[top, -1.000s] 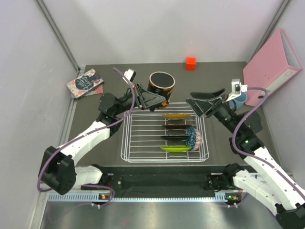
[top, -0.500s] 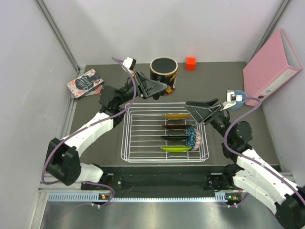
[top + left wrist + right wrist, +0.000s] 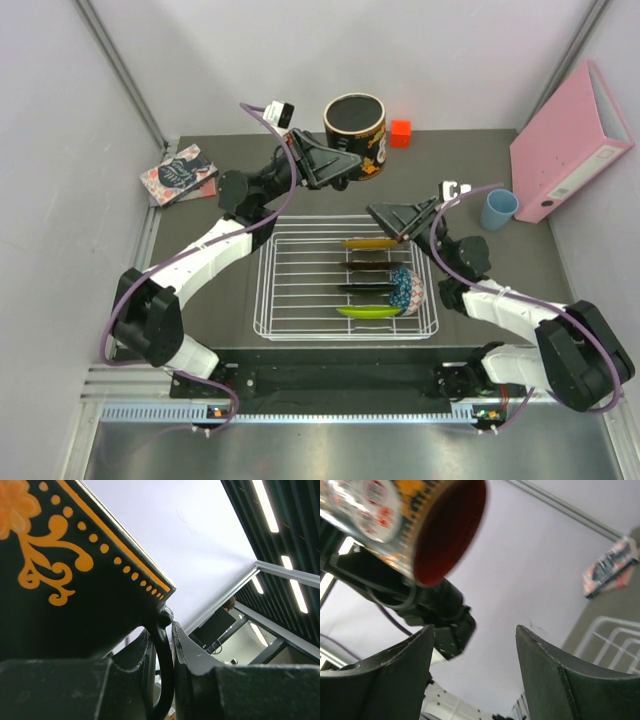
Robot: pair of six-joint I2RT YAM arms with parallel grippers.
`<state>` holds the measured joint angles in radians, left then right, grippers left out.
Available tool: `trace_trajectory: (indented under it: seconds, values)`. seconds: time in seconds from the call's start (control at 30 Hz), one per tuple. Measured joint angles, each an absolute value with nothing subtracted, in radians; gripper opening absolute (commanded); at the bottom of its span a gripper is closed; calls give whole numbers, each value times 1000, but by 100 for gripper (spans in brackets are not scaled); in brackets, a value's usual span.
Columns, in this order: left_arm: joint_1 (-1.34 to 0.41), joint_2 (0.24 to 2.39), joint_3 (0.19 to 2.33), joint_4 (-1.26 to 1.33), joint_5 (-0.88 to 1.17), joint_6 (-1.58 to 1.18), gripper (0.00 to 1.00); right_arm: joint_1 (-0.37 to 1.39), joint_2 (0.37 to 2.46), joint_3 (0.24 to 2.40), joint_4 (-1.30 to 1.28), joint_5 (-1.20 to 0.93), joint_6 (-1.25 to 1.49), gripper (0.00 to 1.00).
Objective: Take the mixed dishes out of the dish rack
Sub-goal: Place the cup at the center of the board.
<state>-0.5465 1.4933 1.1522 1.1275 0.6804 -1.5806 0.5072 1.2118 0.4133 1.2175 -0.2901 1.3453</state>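
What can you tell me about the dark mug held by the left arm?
The dark mug is glossy black with orange scrollwork, dots and a rim line, and red inside in the right wrist view. Its thin black loop handle is pinched in the left gripper, shut on it. It hangs tilted beyond the far edge of the dish rack, touching nothing else.

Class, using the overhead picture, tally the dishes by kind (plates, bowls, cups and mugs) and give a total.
Plates: 4 (yellow plate, dark reddish plate, black plate, lime green plate, all in the white wire dish rack)
Bowls: 1 (blue patterned bowl)
Cups and mugs: 2 (light blue cup outside the rack; dark orange-patterned mug in the left tool)
Total: 7
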Motion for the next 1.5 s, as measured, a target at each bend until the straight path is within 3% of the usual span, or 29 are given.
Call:
trace_trajectory:
  seconds: [0.93, 1.1, 1.27, 1.5]
  values:
    - [-567, 1495, 1128, 1159, 680, -1598, 0, 474, 1305, 659, 1296, -268, 1319, 66]
    - [-577, 1495, 1100, 1164, 666, -1599, 0, 474, 1321, 678, 1301, -280, 1319, 62]
    - [-591, 1496, 1076, 1188, 611, -1599, 0, 473, 1366, 724, 1311, -286, 1338, 50]
    - [-614, 1497, 994, 1266, 538, -1596, 0, 467, 1372, 743, 1309, -316, 1332, 50]
